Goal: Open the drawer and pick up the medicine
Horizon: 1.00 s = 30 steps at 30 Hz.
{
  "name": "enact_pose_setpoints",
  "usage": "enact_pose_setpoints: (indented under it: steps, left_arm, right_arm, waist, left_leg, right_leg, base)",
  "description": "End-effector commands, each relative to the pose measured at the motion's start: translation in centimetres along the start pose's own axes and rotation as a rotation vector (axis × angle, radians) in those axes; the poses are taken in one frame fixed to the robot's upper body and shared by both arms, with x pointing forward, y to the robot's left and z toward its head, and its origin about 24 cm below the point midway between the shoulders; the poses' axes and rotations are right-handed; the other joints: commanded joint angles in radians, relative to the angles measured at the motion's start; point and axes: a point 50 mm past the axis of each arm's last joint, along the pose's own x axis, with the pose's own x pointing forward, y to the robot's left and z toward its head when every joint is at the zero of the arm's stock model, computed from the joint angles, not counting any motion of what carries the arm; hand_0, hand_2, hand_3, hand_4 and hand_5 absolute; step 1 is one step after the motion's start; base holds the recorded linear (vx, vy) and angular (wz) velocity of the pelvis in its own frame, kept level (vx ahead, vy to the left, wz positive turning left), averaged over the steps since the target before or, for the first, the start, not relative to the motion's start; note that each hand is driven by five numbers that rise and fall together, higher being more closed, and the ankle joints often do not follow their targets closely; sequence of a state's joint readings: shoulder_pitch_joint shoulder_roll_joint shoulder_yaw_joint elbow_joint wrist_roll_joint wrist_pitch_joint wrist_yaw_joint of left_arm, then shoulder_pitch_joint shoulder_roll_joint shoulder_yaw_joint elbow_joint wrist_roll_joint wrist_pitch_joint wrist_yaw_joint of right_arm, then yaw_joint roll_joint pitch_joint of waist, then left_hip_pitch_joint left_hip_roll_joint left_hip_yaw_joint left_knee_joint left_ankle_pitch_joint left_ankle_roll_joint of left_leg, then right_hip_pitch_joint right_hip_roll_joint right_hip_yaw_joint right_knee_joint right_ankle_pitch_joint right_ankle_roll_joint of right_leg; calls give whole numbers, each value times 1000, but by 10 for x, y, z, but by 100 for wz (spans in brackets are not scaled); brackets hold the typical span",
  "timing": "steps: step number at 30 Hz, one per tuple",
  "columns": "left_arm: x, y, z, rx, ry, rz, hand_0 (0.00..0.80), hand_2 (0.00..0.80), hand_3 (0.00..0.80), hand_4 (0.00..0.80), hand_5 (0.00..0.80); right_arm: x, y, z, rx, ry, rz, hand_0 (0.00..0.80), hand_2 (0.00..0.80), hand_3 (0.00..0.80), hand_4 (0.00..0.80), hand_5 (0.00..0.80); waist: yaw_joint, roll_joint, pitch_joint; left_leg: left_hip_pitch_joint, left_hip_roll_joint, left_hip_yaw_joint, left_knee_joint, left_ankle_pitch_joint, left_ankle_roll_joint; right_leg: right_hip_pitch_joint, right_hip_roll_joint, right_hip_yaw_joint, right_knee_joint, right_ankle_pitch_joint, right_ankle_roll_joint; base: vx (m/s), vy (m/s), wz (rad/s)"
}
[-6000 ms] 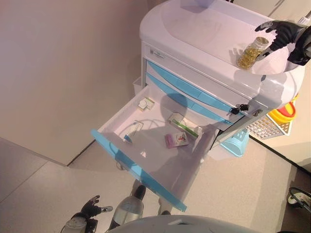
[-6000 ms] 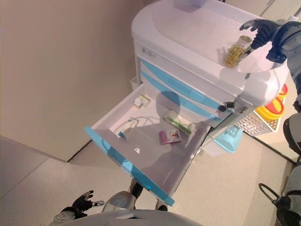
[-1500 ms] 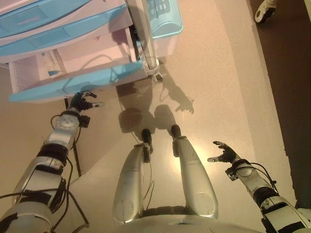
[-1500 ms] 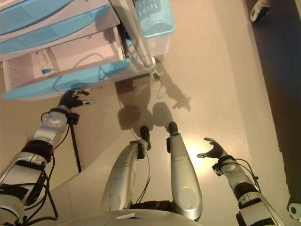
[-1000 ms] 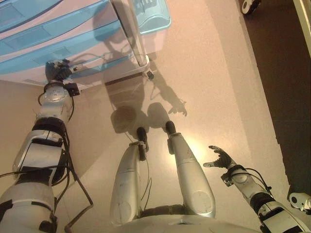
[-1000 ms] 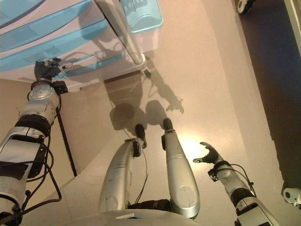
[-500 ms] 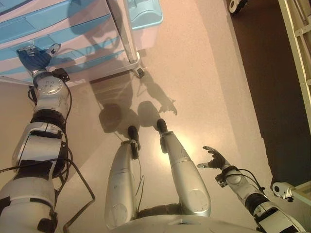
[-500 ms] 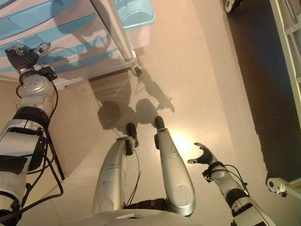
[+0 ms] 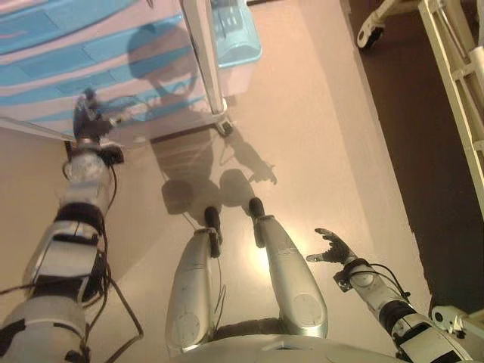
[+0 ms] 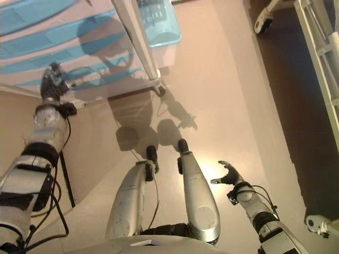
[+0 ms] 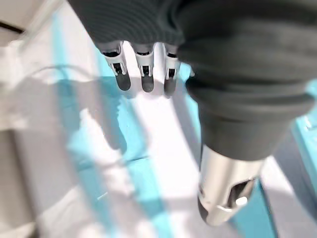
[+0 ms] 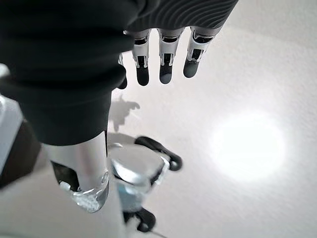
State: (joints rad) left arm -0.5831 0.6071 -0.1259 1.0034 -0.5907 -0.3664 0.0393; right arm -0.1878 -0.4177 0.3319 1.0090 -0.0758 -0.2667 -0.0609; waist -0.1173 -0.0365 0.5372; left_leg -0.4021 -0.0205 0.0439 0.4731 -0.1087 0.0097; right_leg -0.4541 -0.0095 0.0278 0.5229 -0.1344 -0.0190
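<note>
White cart (image 9: 162,83), glossy blue drawer fronts (image 9: 53,68) | left hand (image 9: 89,121) clear of the fronts, fingers relaxed | right hand (image 9: 333,248) released, empty, over smooth floor (image 9: 318,136).

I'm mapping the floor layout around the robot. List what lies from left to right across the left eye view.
Left hand at the blue-fronted drawer cart → light blue bin beside the cart → right hand out over the floor → white bed frame at the right edge.
</note>
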Motion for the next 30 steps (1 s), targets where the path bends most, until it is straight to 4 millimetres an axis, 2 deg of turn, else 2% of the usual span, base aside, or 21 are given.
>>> enact_pose_setpoints:
  steps: [1,2,3,5,7,8,9,11,15,19,24,27,30]
  left_arm:
    - [-44,4,-58,-53,92,-60,0,0,0,0,0]
    - [-53,2,-70,-58,127,-71,0,0,0,0,0]
    - [-73,2,-93,-63,201,-85,0,0,0,0,0]
    - [-104,4,-124,-32,331,-104,0,0,0,0,0]
    - [-128,5,-146,59,446,-133,0,0,0,0,0]
    - [-134,5,-152,85,486,-137,0,0,0,0,0]
    - [-149,8,-164,128,571,-139,0,0,0,0,0]
    - [-169,13,-178,140,680,-131,0,0,0,0,0]
    - [-201,15,-198,129,857,-163,0,0,0,0,0]
    - [-233,7,-213,92,1000,-237,0,0,0,0,0]
    - [-260,1,-222,64,1120,-302,0,0,0,0,0]
    - [-264,-6,-223,93,1107,-367,0,0,0,0,0]
    - [-259,-17,-222,92,1062,-389,0,0,0,0,0]
  right_arm:
    - [-24,11,-42,-3,94,48,0,0,0,0,0]
    - [-26,13,-46,-1,103,54,0,0,0,0,0]
    - [-30,15,-53,0,125,71,0,0,0,0,0]
    - [-37,20,-63,16,163,94,0,0,0,0,0]
    - [-41,24,-70,24,194,117,0,0,0,0,0]
    - [-42,25,-71,24,200,124,0,0,0,0,0]
    - [-44,29,-75,21,221,144,0,0,0,0,0]
    - [-46,33,-79,7,240,170,0,0,0,0,0]
    - [-47,37,-81,40,265,150,0,0,0,0,0]
    - [-45,38,-80,61,285,127,0,0,0,0,0]
    - [-45,41,-81,52,302,157,0,0,0,0,0]
    - [-45,45,-81,54,307,183,0,0,0,0,0]
    - [-46,50,-82,52,317,208,0,0,0,0,0]
  waist:
    - [33,27,-167]
    - [38,28,-178]
    - [48,33,-205]
    - [63,41,-247]
    - [74,49,-283]
    - [77,52,-294]
    - [86,58,-320]
    - [99,64,-345]
    - [123,72,-379]
    - [144,73,-395]
    - [162,60,-400]
    - [167,48,-402]
    - [165,42,-404]
  left_leg:
    - [99,-81,-8,-112,-29,59]
    - [118,-80,-14,-130,-23,55]
    - [157,-76,-23,-171,-11,47]
    - [219,-69,-37,-233,6,34]
    - [269,-62,-45,-286,19,23]
    - [277,-60,-48,-300,24,21]
    - [308,-58,-55,-333,32,15]
    - [344,-55,-68,-365,40,9]
    - [385,-49,-83,-404,51,2]
    - [411,-52,-95,-421,48,2]
    - [425,-60,-95,-417,31,11]
    - [430,-60,-86,-418,27,15]
    - [439,-56,-78,-445,34,16]
  right_leg:
    - [118,-7,-61,-155,12,15]
    - [140,-9,-70,-169,12,16]
    - [183,-10,-88,-197,10,17]
    - [249,-13,-115,-238,5,18]
    - [306,-14,-135,-275,0,19]
    - [316,-13,-140,-287,2,19]
    - [353,-13,-152,-310,-3,19]
    - [396,-17,-173,-331,-9,20]
    - [454,-23,-205,-360,-16,19]
    - [493,-31,-225,-391,-13,22]
    - [518,-38,-237,-432,7,30]
    - [523,-39,-241,-456,25,37]
    - [523,-32,-236,-475,39,43]
  base:
    - [68,-65,23]
    - [114,-84,23]
    - [99,-71,28]
    - [118,-74,29]
    - [65,-50,31]
    - [28,-43,30]
    - [14,-47,28]
    - [15,-52,29]
    - [-33,-47,33]
    - [-75,-20,24]
    - [-93,-15,11]
    - [-63,-29,3]
    - [-68,-30,-1]
